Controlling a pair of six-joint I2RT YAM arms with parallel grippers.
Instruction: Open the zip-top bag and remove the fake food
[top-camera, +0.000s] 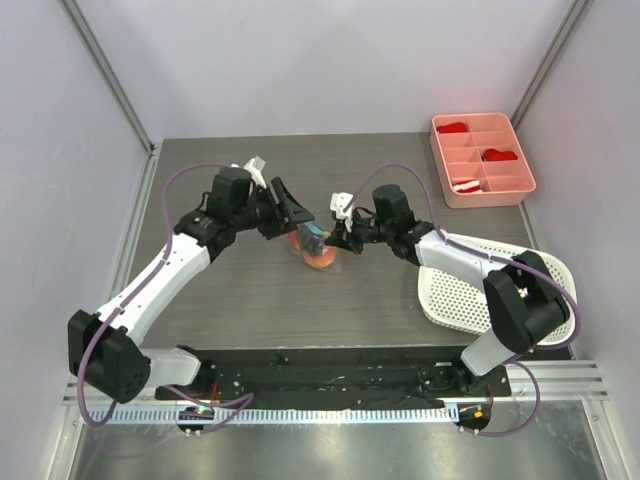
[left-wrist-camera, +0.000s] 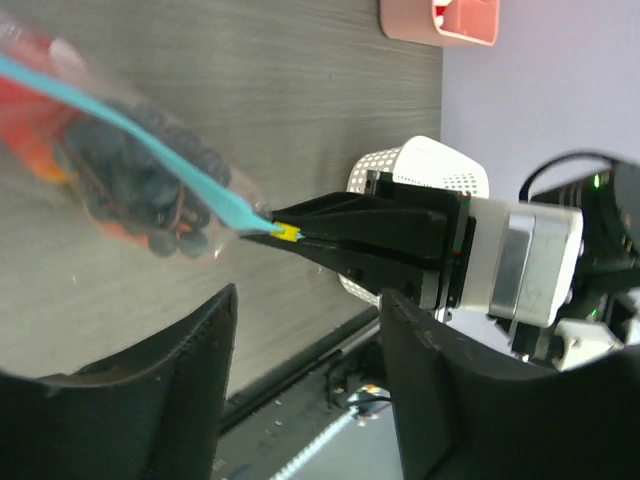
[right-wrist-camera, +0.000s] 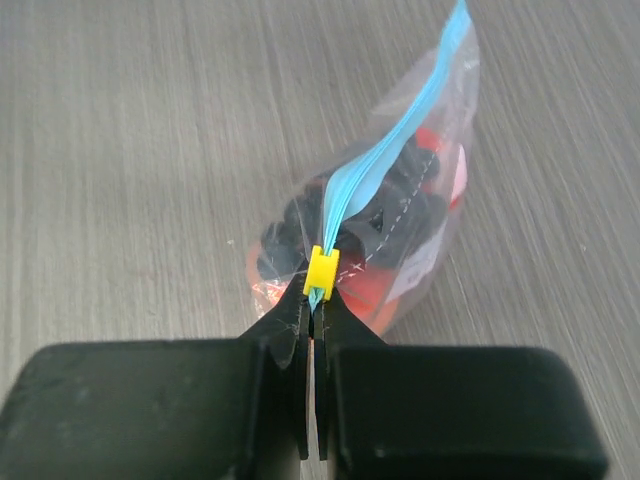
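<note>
Pinching with right gripper (right-wrist-camera: 315, 300): jaws pressed together on the yellow slider (right-wrist-camera: 321, 272) at the end of the teal zip strip (right-wrist-camera: 390, 150). Zip-top bag (top-camera: 316, 250) hanging from that grip near mid-table, bottom on or just above the wood; cannot tell which. Inside, fake food (left-wrist-camera: 140, 190): black cluster, orange and red pieces. Spread wide, left gripper (left-wrist-camera: 308, 297), just beside the bag, nothing between its fingers. Bare tabletop (top-camera: 230, 290) on every side of the bag. Well apart at the far right corner, pink tray (top-camera: 482, 158). By the right edge, under the right arm, white basket (top-camera: 450, 295).
</note>
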